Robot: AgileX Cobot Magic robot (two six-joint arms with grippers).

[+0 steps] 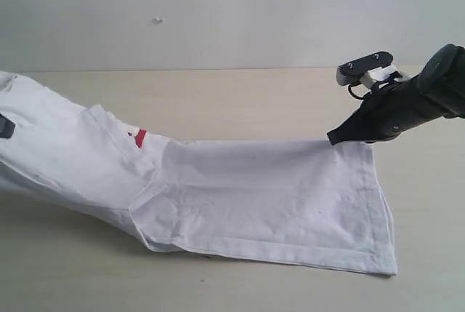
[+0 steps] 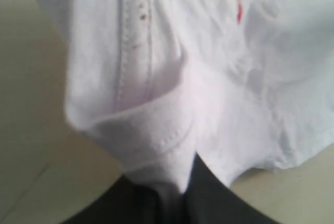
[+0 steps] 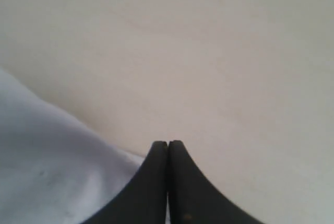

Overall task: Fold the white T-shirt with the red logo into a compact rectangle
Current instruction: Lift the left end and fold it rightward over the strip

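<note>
We take the red logo as our marker. Only a sliver of it peeps from a crease in the white T-shirt, which lies drawn out long on the worktop. The shirt's long axis runs from the left arm's side of the logo across to the right arm's side. On the left arm's side the cloth rises off the worktop, with shadow beneath it. On the other side it lies flat and ends in a hemmed edge well away from the logo.

The left pincer is clenched on a bunched, stitched fold of the shirt, and its wrist view shows white cloth spilling out from between the dark fingers. The right pincer is clenched too, tips pressed together, at the hem corner on the shirt's edge away from the exterior camera. From its own camera we see cloth just beside the tips but none between them. We cannot tell whether it grips that corner or merely touches it.

We judge that the coming move turns on the raised end. The shirt stretches away from the right pincer toward the logo, so a fold would carry the raised end along the long axis toward the hem end. The right arm is nearer that end, and the left is nearer the raised end.
</note>
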